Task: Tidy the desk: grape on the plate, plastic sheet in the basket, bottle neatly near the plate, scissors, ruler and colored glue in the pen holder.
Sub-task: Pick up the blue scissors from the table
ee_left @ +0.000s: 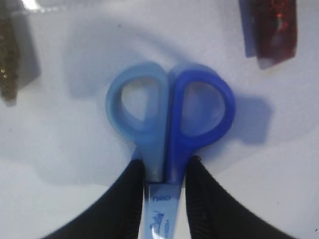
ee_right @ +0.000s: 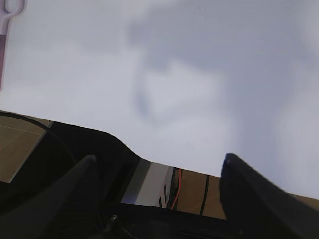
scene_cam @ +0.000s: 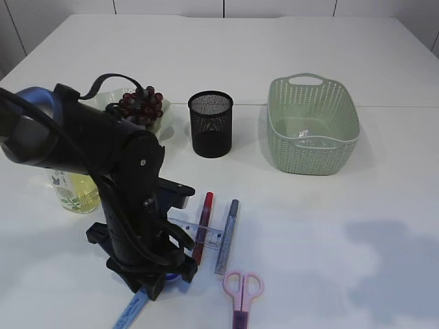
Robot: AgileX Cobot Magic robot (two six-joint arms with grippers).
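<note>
Seen from outside, the grapes [scene_cam: 142,104] are already laid on the plate [scene_cam: 164,123], and the bottle [scene_cam: 75,192] is stood near it. A clear sheet [scene_cam: 302,131] seems to be lying in the basket [scene_cam: 313,125]. The pen holder [scene_cam: 210,123] looks empty. The red glue [scene_cam: 204,225], the grey glue [scene_cam: 227,236], the ruler [scene_cam: 199,232] and the pink scissors [scene_cam: 241,293] are left on the worktop [scene_cam: 329,240]. The blue scissors [scene_cam: 132,310] are mostly hidden under the left arm.

From the left wrist, the blue scissors [ee_left: 168,119] are seen flat on the worktop. Their neck, just below the handle rings, is being pinched by the left jaws [ee_left: 164,179]. They are not yet lifted.

From the right wrist, the right jaws [ee_right: 157,172] are held spread with nothing between them. Only a corner of the pink scissors [ee_right: 7,20] is shown.
</note>
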